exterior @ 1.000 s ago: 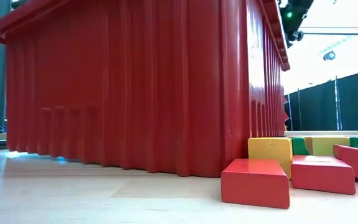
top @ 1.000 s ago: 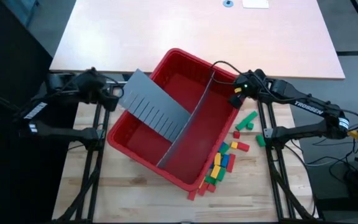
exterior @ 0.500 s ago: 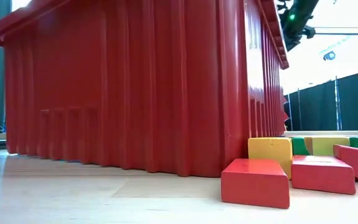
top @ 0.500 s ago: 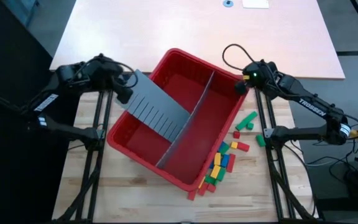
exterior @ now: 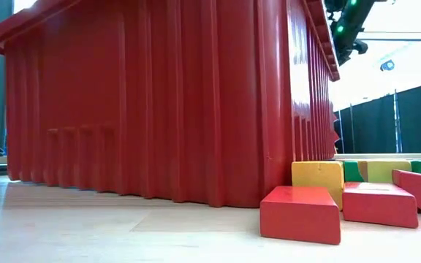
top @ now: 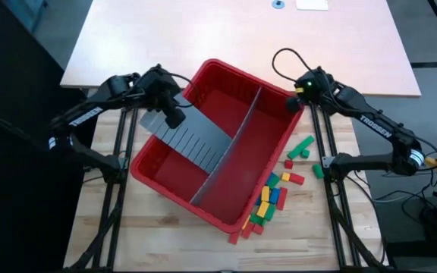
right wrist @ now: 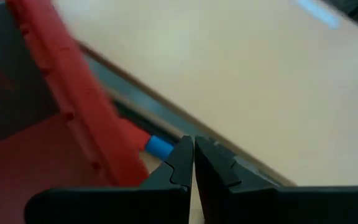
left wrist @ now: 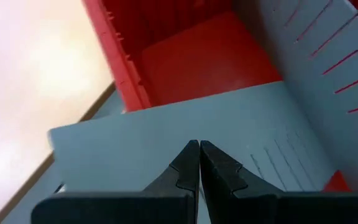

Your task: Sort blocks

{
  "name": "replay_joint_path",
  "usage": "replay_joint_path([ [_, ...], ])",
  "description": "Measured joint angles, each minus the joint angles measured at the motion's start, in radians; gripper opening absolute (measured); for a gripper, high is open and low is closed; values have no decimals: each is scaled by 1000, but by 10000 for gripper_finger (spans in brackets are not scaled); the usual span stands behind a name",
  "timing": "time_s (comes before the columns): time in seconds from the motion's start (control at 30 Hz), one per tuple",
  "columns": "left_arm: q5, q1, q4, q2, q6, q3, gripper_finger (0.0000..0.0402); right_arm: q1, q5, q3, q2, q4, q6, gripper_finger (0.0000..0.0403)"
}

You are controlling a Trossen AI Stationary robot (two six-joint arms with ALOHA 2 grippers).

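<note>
The blocks (top: 274, 196) lie loose on the wooden table by the right side of the red bin (top: 171, 197); two green ones (top: 301, 147) sit a little farther off. In the low view a red block (exterior: 300, 213) and a yellow one (exterior: 317, 177) rest against the bin's wall (exterior: 159, 102). My left gripper (top: 174, 118) is shut over a loose grey slotted panel (top: 196, 135) that leans across the bin's left rim. My right gripper (top: 293, 103) is shut beside the bin's far right corner, near a blue block (right wrist: 159, 145). My left gripper's shut fingertips (left wrist: 191, 155) point down at the grey panel's upper part (left wrist: 142, 149); I cannot tell whether they touch it.
A grey divider (top: 232, 152) stands lengthwise inside the bin. A pale tabletop (top: 234, 38) lies beyond the bin at the far side. The arms' dark frames (top: 116, 189) stand left and right of the bin. Bare wood shows along the near edge.
My left gripper has moved toward the table's right edge, from outside the bin's left side to over the leaning grey panel. My right gripper has drawn a little toward the far edge, by the bin's far right corner.
</note>
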Motion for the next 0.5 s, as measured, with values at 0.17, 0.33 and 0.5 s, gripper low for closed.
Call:
replay_joint_path([
  [0.17, 1, 1, 0, 16, 0, 0, 0, -1, -77, 0, 47, -4, -7, 0],
  [0.33, 1, 2, 0, 15, 0, 0, 0, -1, -113, 2, 81, 27, -7, 0],
  [0.5, 1, 2, 0, 12, 0, 0, 0, -1, -196, 2, 100, 102, 25, 0],
])
